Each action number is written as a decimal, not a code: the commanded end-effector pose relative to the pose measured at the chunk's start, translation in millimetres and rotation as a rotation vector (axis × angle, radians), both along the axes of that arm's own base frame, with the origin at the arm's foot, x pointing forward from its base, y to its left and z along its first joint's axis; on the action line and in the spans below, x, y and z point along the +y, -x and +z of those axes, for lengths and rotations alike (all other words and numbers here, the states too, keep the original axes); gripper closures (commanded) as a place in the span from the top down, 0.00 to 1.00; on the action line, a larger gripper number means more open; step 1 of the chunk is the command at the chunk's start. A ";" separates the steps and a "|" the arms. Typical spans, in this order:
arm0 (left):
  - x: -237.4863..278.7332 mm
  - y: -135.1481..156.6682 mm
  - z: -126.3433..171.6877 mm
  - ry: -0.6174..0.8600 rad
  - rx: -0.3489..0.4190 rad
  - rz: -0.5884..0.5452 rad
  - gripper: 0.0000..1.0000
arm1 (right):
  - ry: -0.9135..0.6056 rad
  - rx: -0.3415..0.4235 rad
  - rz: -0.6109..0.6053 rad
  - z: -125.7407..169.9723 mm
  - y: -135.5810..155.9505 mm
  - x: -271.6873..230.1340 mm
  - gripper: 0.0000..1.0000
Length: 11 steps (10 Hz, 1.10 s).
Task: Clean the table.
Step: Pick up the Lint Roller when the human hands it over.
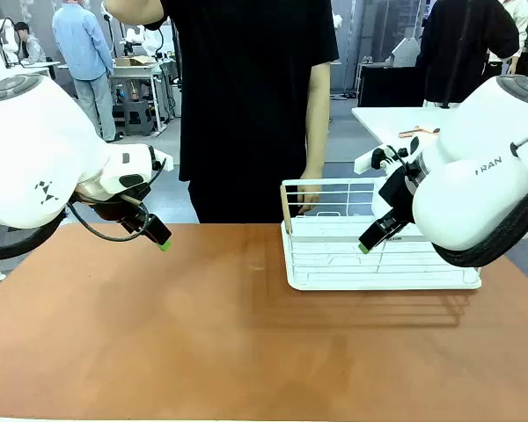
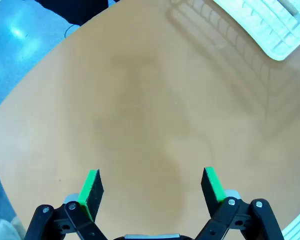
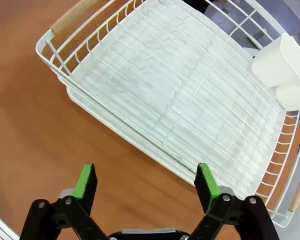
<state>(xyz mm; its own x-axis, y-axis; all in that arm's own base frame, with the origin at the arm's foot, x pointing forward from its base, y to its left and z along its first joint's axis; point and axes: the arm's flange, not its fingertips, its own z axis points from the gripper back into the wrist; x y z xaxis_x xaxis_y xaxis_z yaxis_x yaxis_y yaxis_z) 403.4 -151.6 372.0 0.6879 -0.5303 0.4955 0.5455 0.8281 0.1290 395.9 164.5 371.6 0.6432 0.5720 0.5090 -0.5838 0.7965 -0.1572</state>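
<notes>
Front view – table point(image 1: 202, 334): we see its reddish-brown top spanning the picture from the near edge to the far edge, where a person point(image 1: 246, 88) stands.
Front view – rack point(image 1: 378, 264): white wire, on the table's right half, close to the far edge.
Front view – hand point(image 1: 310, 192): the person's, at the rack's far left corner; we cannot tell whether it touches.
Front view – left gripper point(image 1: 163, 243): above the table's far left part, well apart from the rack, carrying nothing.
Front view – right gripper point(image 1: 366, 247): over the rack, tilted down to the left.
Left wrist view – left gripper point(image 2: 151, 175): we find the fingers spread wide with only bare table point(image 2: 140, 100) between the green pads.
Left wrist view – rack point(image 2: 265, 25): one corner in the picture's upper right.
Right wrist view – right gripper point(image 3: 146, 170): fingers wide apart, gripping nothing, above the table point(image 3: 30, 125) just beside the rack's long side.
Right wrist view – rack point(image 3: 180, 100): a wooden handle point(image 3: 72, 17) on one end; a white box point(image 3: 282, 70) at the other end.
</notes>
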 end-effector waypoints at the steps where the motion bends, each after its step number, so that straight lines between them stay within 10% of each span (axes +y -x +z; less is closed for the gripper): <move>1: -0.2 0.1 0.0 0.000 0.000 0.000 1.00 | 0.000 0.000 0.000 0.0 0.0 0.0 1.00; 11: -0.2 0.1 0.0 0.000 0.000 0.000 1.00 | 0.000 0.000 0.000 0.0 0.0 0.0 1.00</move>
